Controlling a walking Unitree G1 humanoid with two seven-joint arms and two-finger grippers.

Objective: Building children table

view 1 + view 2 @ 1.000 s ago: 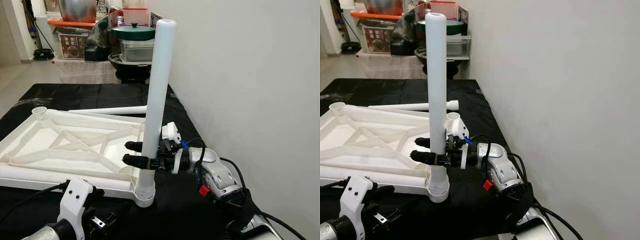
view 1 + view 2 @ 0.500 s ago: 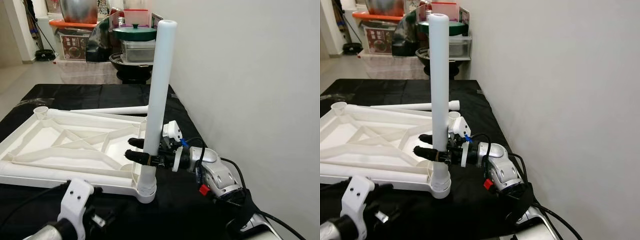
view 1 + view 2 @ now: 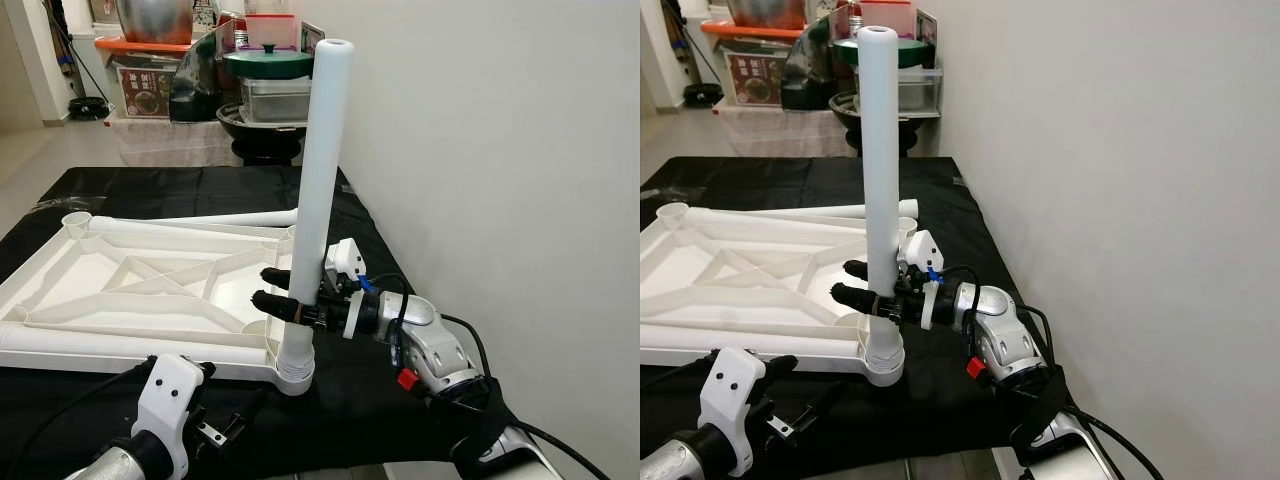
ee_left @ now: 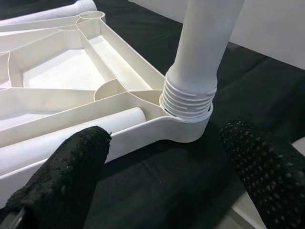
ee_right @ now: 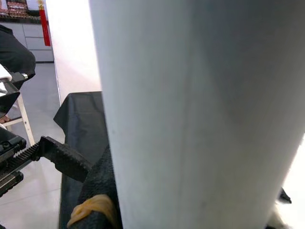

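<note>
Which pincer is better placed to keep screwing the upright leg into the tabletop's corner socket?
Right. The right pincer already clasps the upright leg just above its threads, while the left pincer hangs open, low before the corner socket.

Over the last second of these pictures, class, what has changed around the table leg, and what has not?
The left claw has edged slightly toward the corner socket, fingers spread, touching nothing. The right claw stays clamped low on the upright white leg, which has tilted slightly more upright in its socket. The upturned tabletop has turned a little; the loose leg behind it lies about as before.
</note>
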